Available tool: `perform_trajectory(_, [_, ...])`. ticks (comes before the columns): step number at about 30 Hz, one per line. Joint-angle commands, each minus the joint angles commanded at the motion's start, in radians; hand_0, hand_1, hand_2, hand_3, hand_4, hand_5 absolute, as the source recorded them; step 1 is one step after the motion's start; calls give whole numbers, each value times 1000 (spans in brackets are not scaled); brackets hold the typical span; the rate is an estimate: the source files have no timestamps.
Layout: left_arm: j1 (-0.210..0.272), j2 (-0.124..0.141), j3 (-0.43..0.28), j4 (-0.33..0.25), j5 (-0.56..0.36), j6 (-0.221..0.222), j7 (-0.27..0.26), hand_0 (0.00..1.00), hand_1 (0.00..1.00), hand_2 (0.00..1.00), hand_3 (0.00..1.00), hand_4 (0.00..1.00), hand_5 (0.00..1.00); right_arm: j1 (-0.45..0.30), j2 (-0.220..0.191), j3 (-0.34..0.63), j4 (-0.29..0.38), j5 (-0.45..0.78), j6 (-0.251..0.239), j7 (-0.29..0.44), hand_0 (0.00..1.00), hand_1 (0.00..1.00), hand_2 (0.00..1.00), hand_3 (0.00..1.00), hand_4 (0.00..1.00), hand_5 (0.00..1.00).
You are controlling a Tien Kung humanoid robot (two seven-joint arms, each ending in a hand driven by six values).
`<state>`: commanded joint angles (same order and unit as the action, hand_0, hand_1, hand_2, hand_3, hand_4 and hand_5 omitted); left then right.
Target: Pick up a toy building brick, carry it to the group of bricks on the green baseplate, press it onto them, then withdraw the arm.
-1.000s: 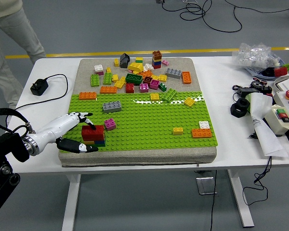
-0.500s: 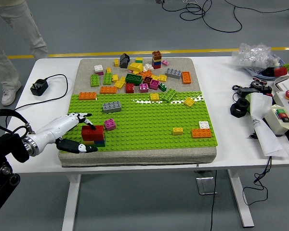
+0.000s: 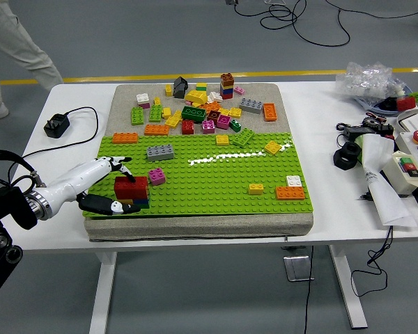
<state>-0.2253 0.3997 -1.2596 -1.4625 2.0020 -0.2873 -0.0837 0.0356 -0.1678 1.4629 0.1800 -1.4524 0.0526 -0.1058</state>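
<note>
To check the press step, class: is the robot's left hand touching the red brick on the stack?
Touching. The head view shows the left hand with fingers over the red brick and thumb at the stack's base, no gap visible.

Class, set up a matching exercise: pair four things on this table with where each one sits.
Things:
1. red brick stack
2. grey brick
3. orange brick
4. black power adapter

Places:
A. on the bare white table, left of the mat
B. near the baseplate's right edge, below a white brick
C. at the baseplate's near left corner, between the left hand's fingers
D. on the baseplate's left part, behind the pink brick

Pairs: 1-C, 2-D, 3-B, 4-A
</note>
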Motion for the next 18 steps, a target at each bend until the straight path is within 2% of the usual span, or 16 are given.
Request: perform_trajectory(18, [-11, 1, -26, -20, -25, -2, -3, 998, 992, 974, 629, 998, 574, 1, 0, 0, 0, 5, 0, 1, 768, 714, 758, 728, 962, 698])
